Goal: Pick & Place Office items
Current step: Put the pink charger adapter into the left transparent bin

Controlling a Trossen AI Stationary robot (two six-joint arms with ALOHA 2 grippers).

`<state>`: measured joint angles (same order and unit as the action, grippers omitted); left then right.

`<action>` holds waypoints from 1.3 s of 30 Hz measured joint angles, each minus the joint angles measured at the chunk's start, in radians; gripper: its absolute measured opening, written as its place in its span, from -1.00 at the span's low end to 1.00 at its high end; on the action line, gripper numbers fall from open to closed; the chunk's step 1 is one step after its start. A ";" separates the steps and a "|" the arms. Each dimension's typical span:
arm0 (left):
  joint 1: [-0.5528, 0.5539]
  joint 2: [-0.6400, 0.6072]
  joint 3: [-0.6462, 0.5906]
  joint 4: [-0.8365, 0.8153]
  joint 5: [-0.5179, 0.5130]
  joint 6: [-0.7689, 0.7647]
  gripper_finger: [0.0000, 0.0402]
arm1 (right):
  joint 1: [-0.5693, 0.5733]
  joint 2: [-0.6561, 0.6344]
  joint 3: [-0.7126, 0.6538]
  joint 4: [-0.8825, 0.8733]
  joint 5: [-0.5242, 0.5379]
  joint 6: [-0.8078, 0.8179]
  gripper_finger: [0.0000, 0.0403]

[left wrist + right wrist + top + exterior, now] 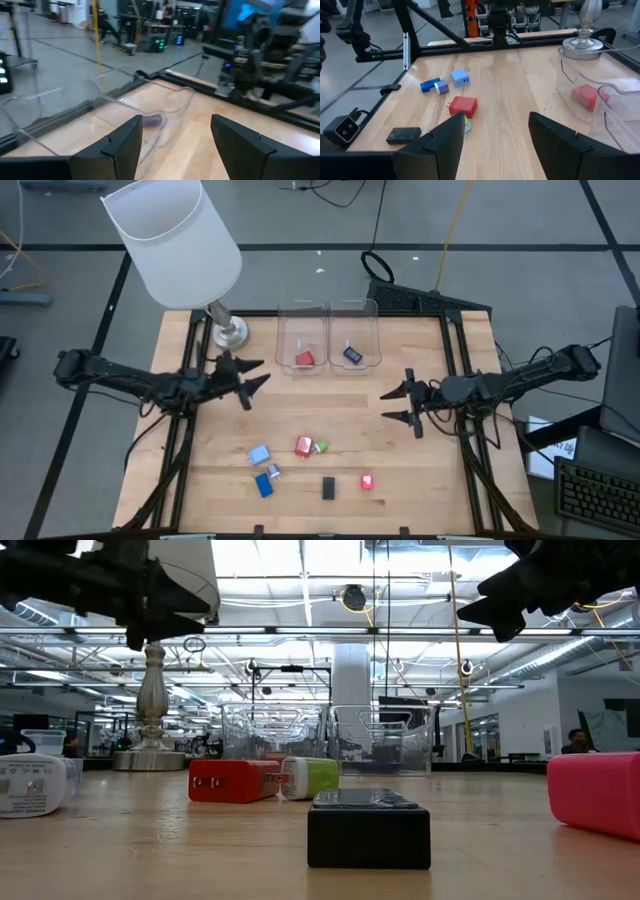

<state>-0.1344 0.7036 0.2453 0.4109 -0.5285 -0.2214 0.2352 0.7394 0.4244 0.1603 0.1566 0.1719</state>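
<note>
Several tiny office items lie on the wooden table's near half: a light blue piece (259, 454), a red one (303, 445) beside a green one (320, 447), a dark blue one (264, 485), a black one (328, 487) and a second red one (367, 481). One red piece (304, 359) sits in the left clear bin (300, 330), one dark blue piece (352, 354) in the right clear bin (358, 330). My left gripper (263, 373) hovers open, left of the bins. My right gripper (385, 405) hovers open at the right, its fingers (445, 145) level toward the loose pieces.
A tall lamp with a white shade (175, 240) stands on its metal base (230, 332) at the far left corner, close behind my left gripper. Black frame rails (455, 350) run along the table's sides. Bare wood lies between the bins and the loose pieces.
</note>
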 joint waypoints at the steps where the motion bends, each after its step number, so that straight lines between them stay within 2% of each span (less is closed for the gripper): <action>1: -0.002 -0.009 -0.006 -0.001 0.030 0.000 0.19 | 0.000 0.007 0.000 0.000 0.000 0.000 0.05; 7: -0.006 0.003 -0.025 -0.004 0.192 -0.017 0.19 | 0.001 0.082 0.000 0.061 -0.003 0.000 0.05; 10: -0.006 0.019 -0.025 0.000 0.215 -0.021 0.19 | 0.003 0.142 0.000 0.122 -0.022 -0.004 0.05; 12: -0.006 0.025 -0.025 0.005 0.214 -0.028 0.19 | 0.003 0.191 0.000 0.170 -0.086 -0.016 0.05; 20: -0.005 0.029 -0.025 0.005 0.214 -0.102 0.19 | 0.034 0.416 0.000 0.429 -0.471 -0.106 0.05; 23: -0.012 0.029 -0.025 -0.004 0.236 -0.240 0.19 | 0.091 0.508 0.000 0.560 -0.567 -0.103 0.05; 25: -0.018 0.030 -0.025 -0.004 0.241 -0.253 0.19 | 0.144 0.570 0.000 0.664 -0.587 -0.066 0.05; 27: -0.024 0.029 -0.025 0.004 0.240 -0.241 0.19 | 0.197 0.633 0.003 0.767 -0.558 -0.018 0.05; 30: -0.025 0.029 -0.025 0.004 0.240 -0.231 0.19 | 0.268 0.696 0.033 0.809 -0.414 -0.005 0.05; 32: -0.025 0.029 -0.025 0.005 0.240 -0.243 0.19 | 0.313 0.721 0.074 0.741 -0.284 -0.010 0.06; 35: -0.025 0.029 -0.025 0.005 0.240 -0.241 0.19 | 0.361 0.740 0.160 0.542 -0.107 0.020 0.09; 39: -0.025 0.029 -0.025 0.007 0.238 -0.183 0.19 | 0.434 0.764 0.275 0.310 0.063 0.080 0.21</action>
<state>-0.1593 0.7330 0.2200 0.4174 -0.2908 -0.4045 0.6689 1.5035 0.6997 0.4702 0.2196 0.2519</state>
